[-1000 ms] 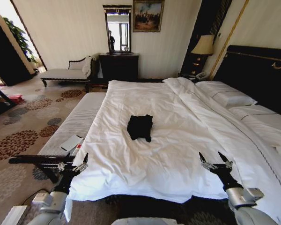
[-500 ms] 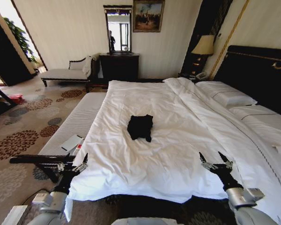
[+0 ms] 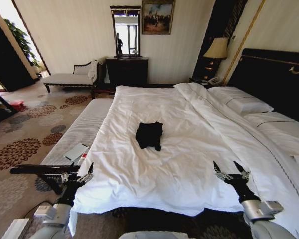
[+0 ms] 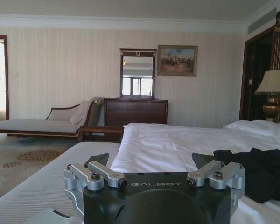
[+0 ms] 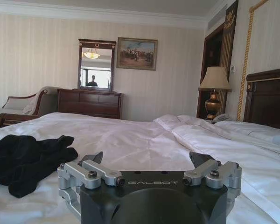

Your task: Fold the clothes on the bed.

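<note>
1. Black T-shirt [image 3: 149, 135] bunched at frame centre on the bed [image 3: 189, 164], unfolded.
2. Left pincer [image 3: 82, 174] lower left, spread, empty.
3. Right pincer [image 3: 230, 172] lower right, spread, likely readied to reach.

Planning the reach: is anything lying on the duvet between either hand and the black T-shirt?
Nothing visible. The black T-shirt lies crumpled mid-bed, with bare white duvet between it and both open hands: the left hand at the bed's near left corner, the right hand over its near edge.
</note>
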